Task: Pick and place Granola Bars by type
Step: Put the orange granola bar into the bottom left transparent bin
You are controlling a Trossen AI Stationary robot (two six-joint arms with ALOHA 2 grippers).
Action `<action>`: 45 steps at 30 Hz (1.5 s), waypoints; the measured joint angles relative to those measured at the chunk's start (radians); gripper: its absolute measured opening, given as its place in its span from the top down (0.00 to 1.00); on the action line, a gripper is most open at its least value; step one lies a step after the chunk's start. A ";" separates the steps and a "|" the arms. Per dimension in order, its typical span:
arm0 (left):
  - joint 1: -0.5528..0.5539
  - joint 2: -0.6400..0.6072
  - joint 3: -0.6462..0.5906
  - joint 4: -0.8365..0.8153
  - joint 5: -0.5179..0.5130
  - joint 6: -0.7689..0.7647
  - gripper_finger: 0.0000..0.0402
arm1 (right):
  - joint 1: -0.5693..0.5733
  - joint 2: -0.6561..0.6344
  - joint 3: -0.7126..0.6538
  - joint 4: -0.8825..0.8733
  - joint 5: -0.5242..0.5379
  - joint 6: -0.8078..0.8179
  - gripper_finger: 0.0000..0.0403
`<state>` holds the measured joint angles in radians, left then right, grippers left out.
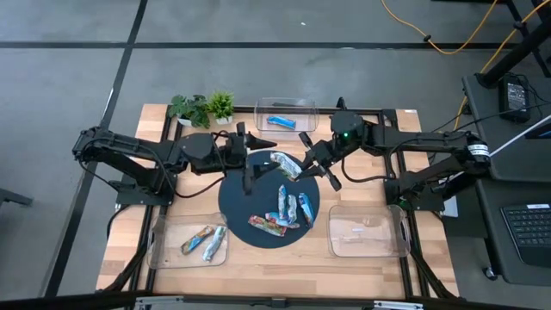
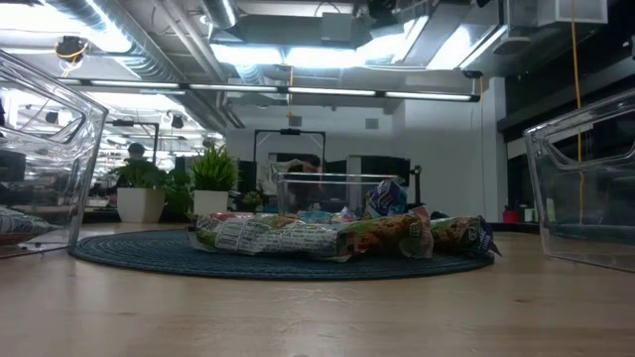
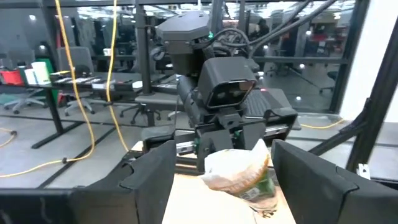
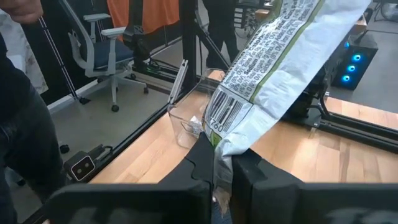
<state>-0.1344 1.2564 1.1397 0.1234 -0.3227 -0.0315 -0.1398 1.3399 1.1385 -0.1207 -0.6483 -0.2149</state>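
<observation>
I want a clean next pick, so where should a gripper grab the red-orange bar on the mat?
Grip the red-orange bar across its narrow width near its left end, coming straight down from above. It lies flat on the mat, and its right end crowds the blue bars. The right gripper is busy holding a silver-white bar.
</observation>
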 joint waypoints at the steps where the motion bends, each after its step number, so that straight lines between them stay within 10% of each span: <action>1: 0.001 0.000 0.000 -0.001 0.007 -0.001 0.37 | 0.000 0.000 0.000 0.000 0.000 0.000 0.94; 26: 0.030 0.007 0.000 -0.014 0.091 0.011 0.97 | 0.000 0.000 0.000 0.058 0.004 0.065 0.92; 37: 0.030 -0.005 0.000 0.016 0.077 0.036 0.99 | 0.000 -0.036 0.000 0.013 0.004 0.123 0.74; 45: -0.012 -0.074 0.000 -0.104 0.051 0.037 0.99 | 0.000 -0.188 0.000 -0.128 0.245 0.025 0.66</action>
<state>-0.1467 1.1821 1.1397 0.0195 -0.2722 0.0051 -0.1398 1.1515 1.1385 -0.2487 -0.4030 -0.1894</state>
